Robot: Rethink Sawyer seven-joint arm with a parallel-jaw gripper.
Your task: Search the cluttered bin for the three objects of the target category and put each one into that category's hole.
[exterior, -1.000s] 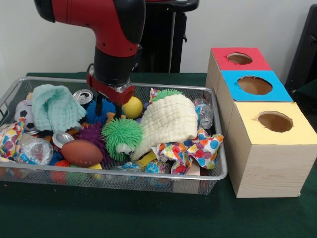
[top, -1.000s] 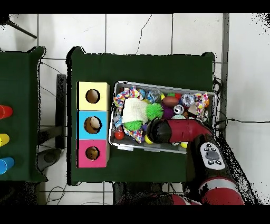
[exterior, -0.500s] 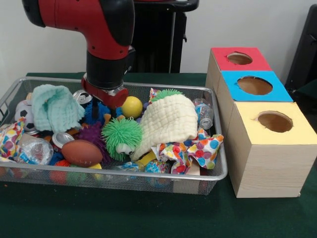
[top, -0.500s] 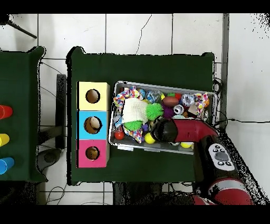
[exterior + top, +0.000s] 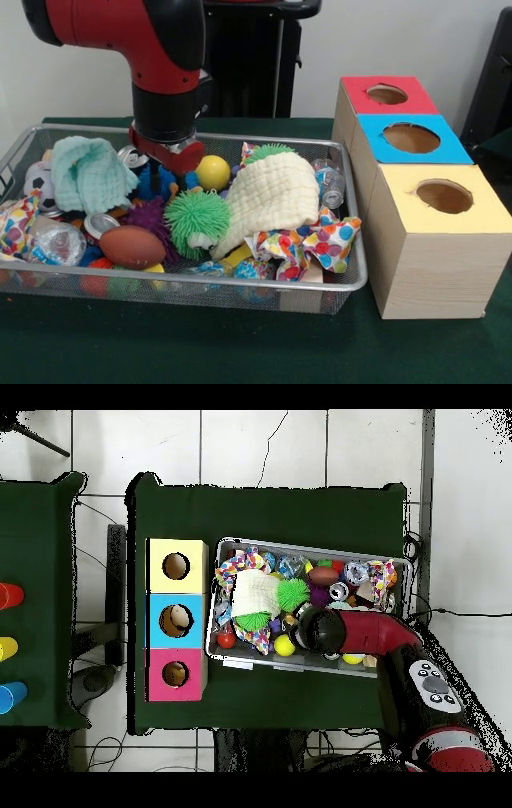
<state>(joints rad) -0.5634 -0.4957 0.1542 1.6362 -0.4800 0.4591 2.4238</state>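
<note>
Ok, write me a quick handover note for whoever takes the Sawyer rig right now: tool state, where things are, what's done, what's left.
Tool: down inside the cluttered bin, over the blue spiky toy beside the yellow ball; whether it is open or shut, or holding anything, cannot be seen.
Bin: still heaped with the green spiky ball, brown football, cream cloth, mint cloth and cans.
Boxes: red box, blue box and yellow box stand beside the bin. The overhead view shows something in the blue box's hole; the others look dark.
Left: nothing is in transit, so keep searching and sorting.
</note>
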